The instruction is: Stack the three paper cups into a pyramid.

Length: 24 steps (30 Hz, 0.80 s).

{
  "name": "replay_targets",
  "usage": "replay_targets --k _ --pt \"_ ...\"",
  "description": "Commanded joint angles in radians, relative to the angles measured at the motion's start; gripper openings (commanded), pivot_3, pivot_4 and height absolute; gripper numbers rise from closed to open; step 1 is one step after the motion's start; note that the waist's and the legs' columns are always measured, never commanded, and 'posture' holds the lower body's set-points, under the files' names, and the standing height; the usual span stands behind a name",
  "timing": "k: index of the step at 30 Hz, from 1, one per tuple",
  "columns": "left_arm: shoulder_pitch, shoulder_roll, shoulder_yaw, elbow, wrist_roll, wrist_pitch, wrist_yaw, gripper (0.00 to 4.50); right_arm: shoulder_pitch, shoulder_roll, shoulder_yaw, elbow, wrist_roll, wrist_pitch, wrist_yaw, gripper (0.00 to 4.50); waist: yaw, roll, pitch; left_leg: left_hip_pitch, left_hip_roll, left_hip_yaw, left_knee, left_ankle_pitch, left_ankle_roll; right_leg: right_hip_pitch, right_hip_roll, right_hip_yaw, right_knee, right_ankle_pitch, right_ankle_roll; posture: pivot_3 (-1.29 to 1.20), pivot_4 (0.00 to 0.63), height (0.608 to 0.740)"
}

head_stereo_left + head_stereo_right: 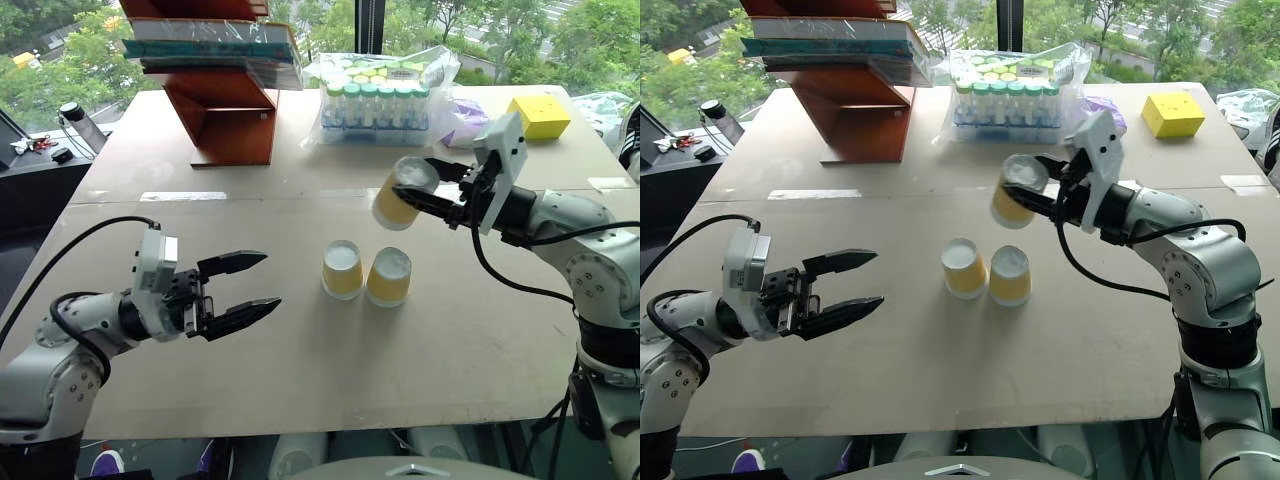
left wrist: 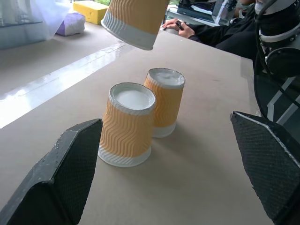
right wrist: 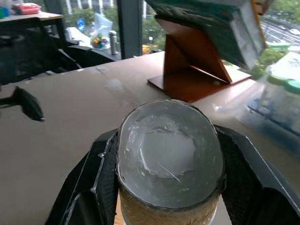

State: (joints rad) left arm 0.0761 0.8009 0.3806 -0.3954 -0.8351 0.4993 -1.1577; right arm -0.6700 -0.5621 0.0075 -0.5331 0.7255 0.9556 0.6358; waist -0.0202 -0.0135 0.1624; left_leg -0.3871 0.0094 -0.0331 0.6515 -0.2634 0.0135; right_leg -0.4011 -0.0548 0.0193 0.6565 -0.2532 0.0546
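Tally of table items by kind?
Paper cups: 3 (two standing upside down, one held in the right pincer at)
Yellow box: 1
Vial bag: 1
Wooden stand: 1
Purple packet: 1
Total: 7

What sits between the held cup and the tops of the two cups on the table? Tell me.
Nothing visible does. The right pincer holds the third cup in the air, above and behind the two upside-down cups, with only open air between.

Bright window daylight, soft shadows, table (image 1: 300,380) glare
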Motion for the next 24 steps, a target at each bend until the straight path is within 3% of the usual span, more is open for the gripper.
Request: replay_targets --k 1,6,21,22,24 --pt "-0.012 0.014 0.002 -0.034 -0.021 0.01 0.005 4.5 -0.055 -0.022 0.017 -0.039 0.065 0.091 0.004 2.1 0.004 0.0 0.0 0.0 0.0 0.0 0.0 0.0 0.0 0.0 0.0 0.0 0.0 0.0 0.0 0.0 0.15 0.74" --pt "-0.019 0.01 -0.002 -0.07 -0.032 0.036 0.037 4.5 -0.116 -0.028 0.073 -0.026 0.08 0.148 0.01 2.1 0.004 0.0 0.0 -0.001 -0.001 0.0 0.001 0.0 0.0 -0.001 -0.001 0.0 0.0 0.0 0.0 0.0 0.15 0.74" --pt "0.011 0.005 0.017 -0.104 -0.048 0.049 0.071 4.5 -0.099 -0.054 0.15 0.03 0.008 0.109 0.055 2.1 0.003 0.0 0.0 -0.009 -0.001 0.0 0.002 0.0 0.0 -0.008 0.0 0.0 0.001 0.0 0.0 0.0 0.15 0.74" --pt "0.011 0.005 0.018 -0.101 -0.048 0.047 0.069 4.5 -0.099 -0.058 0.153 0.031 0.007 0.11 0.061 3.12 0.003 0.0 0.0 -0.009 -0.001 0.0 0.002 0.0 0.0 -0.008 0.0 0.0 0.001 0.0 0.0 0.0 0.15 0.74" --pt "0.013 0.004 0.021 -0.098 -0.047 0.044 0.066 4.5 -0.097 -0.065 0.154 0.03 0.004 0.11 0.071 3.91 0.003 0.0 0.0 -0.009 -0.001 0.0 0.002 0.0 0.0 -0.008 0.0 0.0 0.001 0.0 0.0 0.0 0.15 0.74"
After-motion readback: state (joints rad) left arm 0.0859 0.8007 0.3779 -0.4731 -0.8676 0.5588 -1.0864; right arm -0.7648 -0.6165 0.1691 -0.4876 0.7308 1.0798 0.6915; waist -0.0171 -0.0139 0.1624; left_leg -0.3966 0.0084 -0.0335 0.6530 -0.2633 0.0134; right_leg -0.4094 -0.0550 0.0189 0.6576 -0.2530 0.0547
